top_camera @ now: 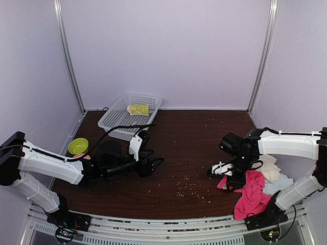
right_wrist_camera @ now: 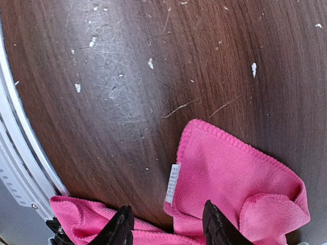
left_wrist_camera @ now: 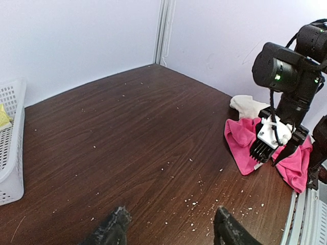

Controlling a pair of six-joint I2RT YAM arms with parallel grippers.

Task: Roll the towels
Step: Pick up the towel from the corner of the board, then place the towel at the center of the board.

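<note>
Towels are lying in two places. The hot-pink towel [top_camera: 250,196] is slumping in a loose heap at the right near corner of the tabletop [top_camera: 194,138], with a cream towel [top_camera: 269,166] touching it on the far side. The lime-yellow towel [top_camera: 138,109] is sitting well apart in the white basket [top_camera: 115,122] at the far left.

I am judging the pink one to be light, limp and a little grippy. It will be folding and bunching wherever I push it, and it will not be keeping any shape by itself. The best hold looks like the stitched hem at the free corner, near the small white label [right_wrist_camera: 173,184], where the cloth is lying single and flat. From there I could be drawing it out smooth before rolling.

My right arm is reaching in from the side with the wrist bending steeply down. My right hand [right_wrist_camera: 167,227] is hanging over the near fold, fingers standing apart and straddling pink cloth, with nothing visibly pinched.

My left arm is stretching low across the wood. My left hand [left_wrist_camera: 171,229] is pointing toward the pink towel, released and carrying nothing, with only bare tabletop beneath it.
</note>
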